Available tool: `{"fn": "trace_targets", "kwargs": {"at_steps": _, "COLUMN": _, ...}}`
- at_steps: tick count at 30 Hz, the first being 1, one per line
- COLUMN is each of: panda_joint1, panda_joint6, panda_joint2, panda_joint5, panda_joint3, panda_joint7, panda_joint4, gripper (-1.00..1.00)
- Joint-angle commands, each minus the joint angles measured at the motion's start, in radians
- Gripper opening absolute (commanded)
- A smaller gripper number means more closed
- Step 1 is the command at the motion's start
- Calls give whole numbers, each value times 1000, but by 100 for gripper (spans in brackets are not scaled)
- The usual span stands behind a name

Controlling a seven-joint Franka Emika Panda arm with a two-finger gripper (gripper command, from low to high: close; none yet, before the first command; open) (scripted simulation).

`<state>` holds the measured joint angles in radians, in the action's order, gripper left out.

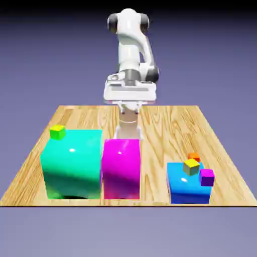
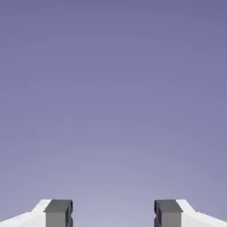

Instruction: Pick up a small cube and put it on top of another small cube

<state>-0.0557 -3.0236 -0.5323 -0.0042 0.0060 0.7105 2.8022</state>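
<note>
Resting flat on the blue block point(image 1: 183, 188), axis indistinct, small orange cube point(image 1: 194, 156); gripper point(image 2: 113, 215) spread wide, empty.

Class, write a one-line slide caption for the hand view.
Open gripper, grey fingers apart, facing only plain blue-violet backdrop.

Yellow-tan cube point(image 1: 190, 166) and purple cube point(image 1: 206, 176) crowd the orange cube point(image 1: 194, 156).
</note>
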Motion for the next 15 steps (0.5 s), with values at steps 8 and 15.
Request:
{"fn": "trace_targets", "kwargs": {"at_steps": 8, "panda_joint1": -290, "panda_joint6": 89, "panda_joint2": 250, "panda_joint5": -28, "panda_joint3": 40, "panda_joint7": -203, "panda_joint4": -52, "gripper": 0}}
{"fn": "trace_targets", "kwargs": {"at_steps": 15, "panda_joint1": -544, "panda_joint6": 166, "panda_joint2": 469, "panda_joint5": -52, "panda_joint3": 75, "panda_joint7": -380, "panda_joint4": -98, "gripper": 0}}
